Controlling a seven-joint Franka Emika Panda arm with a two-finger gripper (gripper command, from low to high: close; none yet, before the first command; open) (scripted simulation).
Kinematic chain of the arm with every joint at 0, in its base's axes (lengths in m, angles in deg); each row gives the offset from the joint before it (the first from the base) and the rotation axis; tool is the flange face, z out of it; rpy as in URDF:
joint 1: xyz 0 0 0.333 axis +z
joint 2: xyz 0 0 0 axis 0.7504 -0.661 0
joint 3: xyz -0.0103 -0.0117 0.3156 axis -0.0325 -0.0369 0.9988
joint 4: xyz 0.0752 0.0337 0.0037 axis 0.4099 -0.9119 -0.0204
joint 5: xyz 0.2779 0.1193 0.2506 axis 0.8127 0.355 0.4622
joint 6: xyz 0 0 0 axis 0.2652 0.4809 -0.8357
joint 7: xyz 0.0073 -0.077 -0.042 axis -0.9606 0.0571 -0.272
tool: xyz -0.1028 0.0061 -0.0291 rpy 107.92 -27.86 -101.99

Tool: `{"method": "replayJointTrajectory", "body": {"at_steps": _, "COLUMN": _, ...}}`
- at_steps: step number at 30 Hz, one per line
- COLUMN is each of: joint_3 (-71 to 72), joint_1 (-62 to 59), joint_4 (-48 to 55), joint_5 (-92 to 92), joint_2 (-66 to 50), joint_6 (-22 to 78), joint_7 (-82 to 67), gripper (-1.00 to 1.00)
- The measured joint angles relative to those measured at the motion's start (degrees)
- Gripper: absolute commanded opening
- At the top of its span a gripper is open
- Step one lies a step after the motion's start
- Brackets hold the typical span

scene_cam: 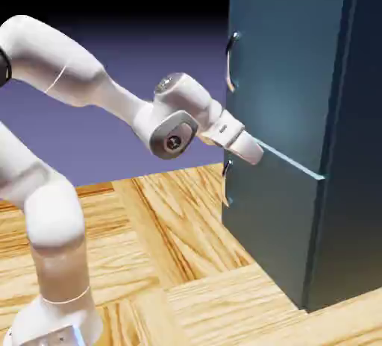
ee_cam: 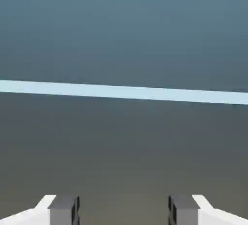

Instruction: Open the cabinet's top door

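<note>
Nearest, exterior view's left: white, rounded robot arm [scene_cam: 58,214], rising from its base on a pale wood-grain surface [scene_cam: 175,240] laid in blocks. Upper links bend over and reach toward the exterior view's right.

Arm's end: white two-finger gripper [ee_cam: 124,210], set in front of the cabinet's face near door-seam level. Hand view has the grey tips well apart, nothing between them; jaws wide, no hold on anything. Exterior view hides the tips behind the hand's casing, so contact with the panel cannot be told.

Beyond the hand: tall, boxy, dark teal-blue cabinet [scene_cam: 351,151], at the exterior view's right. Its top door, a large flat teal panel [scene_cam: 287,76], stands above a thin pale seam [scene_cam: 289,159] and looks shut. Shorter teal lower panel [scene_cam: 272,221] beneath, with its own curved silver handle [scene_cam: 225,184].

Farther along the front, at the door's edge on the exterior view's left: the upper curved silver handle [scene_cam: 230,61]. Hand sits lower than this and off to its side.

Step in hand, my reading: approach, before any grasp. Next move calls for lifting and shifting sideways to the upper handle, fingers lined up to straddle the bar, then closing and pulling outward. Going in at this height risks pressing on the panels or choosing the wrong handle.

Farthest: plain blue-violet backdrop [scene_cam: 112,124].
</note>
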Motion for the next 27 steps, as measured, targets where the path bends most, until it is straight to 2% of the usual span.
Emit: {"method": "replayJointTrajectory", "body": {"at_steps": 27, "joint_3": 36.8, "joint_1": -26.8, "joint_4": 16.4, "joint_5": 64.1, "joint_2": 19.1, "joint_6": -2.2, "joint_7": 67.3, "gripper": 0.00}}
